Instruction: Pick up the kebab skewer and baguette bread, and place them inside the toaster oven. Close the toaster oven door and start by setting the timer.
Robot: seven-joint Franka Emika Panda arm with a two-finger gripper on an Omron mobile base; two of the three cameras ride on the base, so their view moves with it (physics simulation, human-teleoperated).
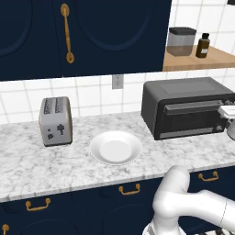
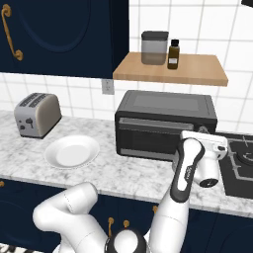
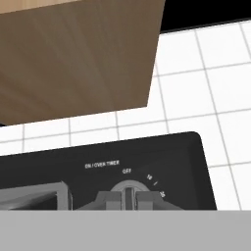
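Observation:
The toaster oven point(image 1: 183, 108) point(image 2: 165, 111) stands at the back of the counter with its door point(image 1: 193, 120) point(image 2: 146, 138) shut and the bar handle point(image 2: 146, 122) along the door's top edge. My gripper point(image 3: 128, 200) is at the oven's right side, its hand point(image 2: 203, 148) pressed up to the control panel. In the hand view the two fingertips point(image 3: 109, 199) sit close on either side of the ridge of the timer knob point(image 3: 128, 188), whose pointer is near the OFF mark. The kebab skewer and the baguette bread are hidden.
A white plate point(image 1: 114, 148) point(image 2: 71, 150) lies bare on the marble counter, left of the oven. A silver two-slot toaster point(image 1: 56, 121) point(image 2: 37, 114) stands further left. A wooden shelf point(image 2: 170, 69) with a jar point(image 1: 181, 41) and a bottle point(image 1: 203, 46) hangs above the oven. A black hob point(image 2: 242, 160) lies to the right.

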